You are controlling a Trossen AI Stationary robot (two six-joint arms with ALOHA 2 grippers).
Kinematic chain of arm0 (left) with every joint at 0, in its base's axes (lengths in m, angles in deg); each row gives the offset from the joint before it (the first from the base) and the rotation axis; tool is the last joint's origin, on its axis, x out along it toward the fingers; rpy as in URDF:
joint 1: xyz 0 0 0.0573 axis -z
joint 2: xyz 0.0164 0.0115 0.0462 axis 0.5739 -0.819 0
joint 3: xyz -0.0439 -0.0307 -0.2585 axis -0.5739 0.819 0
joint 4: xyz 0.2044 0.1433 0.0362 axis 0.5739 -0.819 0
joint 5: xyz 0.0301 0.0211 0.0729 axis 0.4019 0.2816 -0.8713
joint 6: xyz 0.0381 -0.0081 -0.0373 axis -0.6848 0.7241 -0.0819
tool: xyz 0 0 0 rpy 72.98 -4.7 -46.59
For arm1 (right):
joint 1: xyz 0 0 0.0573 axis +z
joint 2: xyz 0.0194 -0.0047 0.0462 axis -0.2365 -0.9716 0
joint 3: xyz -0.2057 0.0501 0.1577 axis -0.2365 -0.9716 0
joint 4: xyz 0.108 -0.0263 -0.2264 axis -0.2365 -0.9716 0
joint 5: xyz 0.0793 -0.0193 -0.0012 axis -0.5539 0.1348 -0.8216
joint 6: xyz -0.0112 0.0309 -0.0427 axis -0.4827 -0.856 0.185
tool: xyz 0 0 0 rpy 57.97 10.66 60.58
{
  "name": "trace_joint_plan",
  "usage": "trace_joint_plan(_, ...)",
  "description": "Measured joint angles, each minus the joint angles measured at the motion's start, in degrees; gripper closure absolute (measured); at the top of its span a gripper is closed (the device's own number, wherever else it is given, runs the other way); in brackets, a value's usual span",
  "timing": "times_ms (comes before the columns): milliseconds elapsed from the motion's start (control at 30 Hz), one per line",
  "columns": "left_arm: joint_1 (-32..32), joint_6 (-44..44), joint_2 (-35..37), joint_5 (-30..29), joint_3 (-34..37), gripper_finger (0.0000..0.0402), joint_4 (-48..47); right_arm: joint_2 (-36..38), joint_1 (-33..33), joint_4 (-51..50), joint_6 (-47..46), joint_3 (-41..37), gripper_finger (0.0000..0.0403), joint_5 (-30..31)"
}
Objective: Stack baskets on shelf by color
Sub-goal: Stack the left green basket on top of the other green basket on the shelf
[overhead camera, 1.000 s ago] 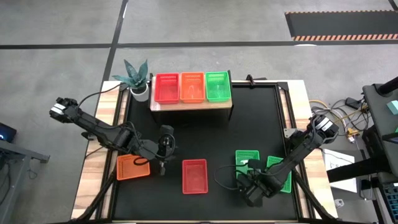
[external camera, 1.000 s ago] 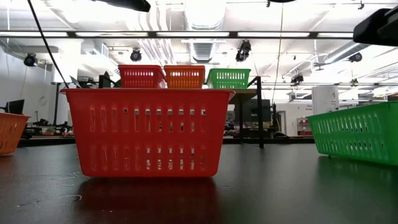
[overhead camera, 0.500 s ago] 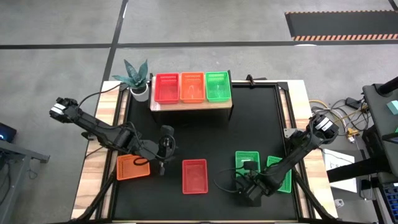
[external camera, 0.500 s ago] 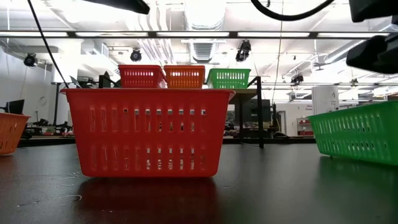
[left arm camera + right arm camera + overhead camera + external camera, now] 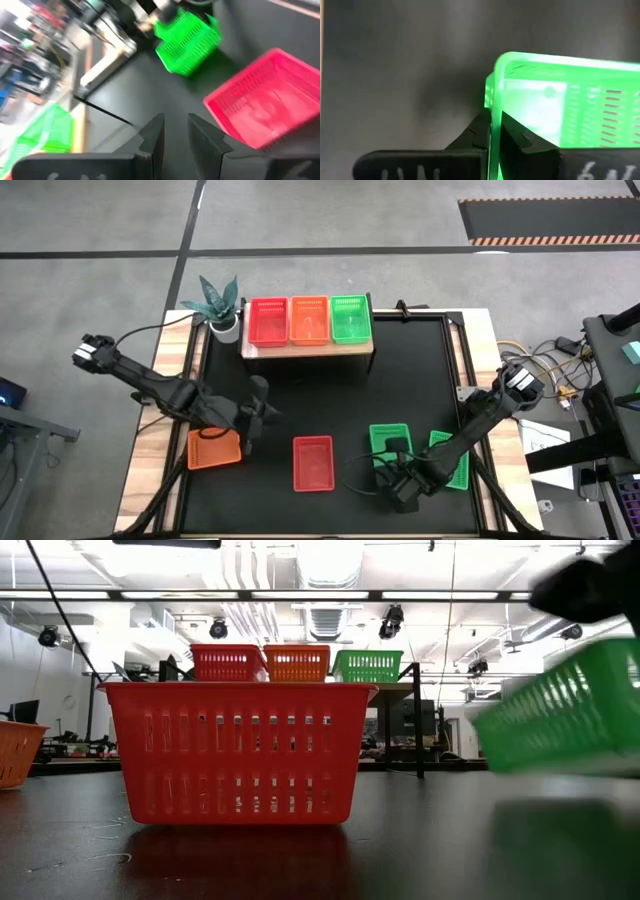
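The right gripper (image 5: 397, 482) — spread 1 second ago — now pinches a green basket (image 5: 389, 442) rim at 5 o'clock, lifting it; left gripper (image 5: 247, 442), slightly parted, has shifted toward the orange basket (image 5: 213, 449)

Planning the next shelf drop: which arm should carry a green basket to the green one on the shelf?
Right. The right gripper is already shut on the rim of a green basket, lifted and tilted in the low view. The left gripper hangs beside the orange basket, holding nothing.
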Motion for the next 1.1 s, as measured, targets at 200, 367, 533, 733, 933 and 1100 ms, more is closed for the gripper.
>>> trace_joint_plan(200, 0.0, -1.44, 6.98, -3.92, 4.49, 0.0334, 4.09, 0.04, -4.58, -3.99, 7.46, 9.69, 0.0394, 1.94)
trace_joint_plan(367, 0.0, -5.86, 13.5, -8.69, 5.5, 0.0334, 3.99, 0.07, -9.39, -8.18, 16.51, 19.2, 0.0394, 4.71)
trace_joint_plan(533, -0.02, -3.98, 19.23, -8.83, 6.77, 0.0334, 4.31, 0.07, -14.34, -11.32, 25.01, 28.62, 0.0394, 10.07)
trace_joint_plan(733, -0.02, -4.48, 23.44, -8.72, 11.39, 0.0334, 3.76, 0.11, -22.75, -13.7, 34.16, 37.29, 0.0394, 10.68)
trace_joint_plan(933, -0.02, -5.66, 25.32, -8.75, 11.77, 0.0334, 4.06, -0.04, -32.78, -14.15, 45.36, 42.48, 0.0394, 10.6)
trace_joint_plan(1100, -0.02, -5.68, 25.7, -8.75, 11.77, 0.0334, 4.13, -0.29, -42.31, -14.61, 53.83, 43.22, 0.0394, 8.29)
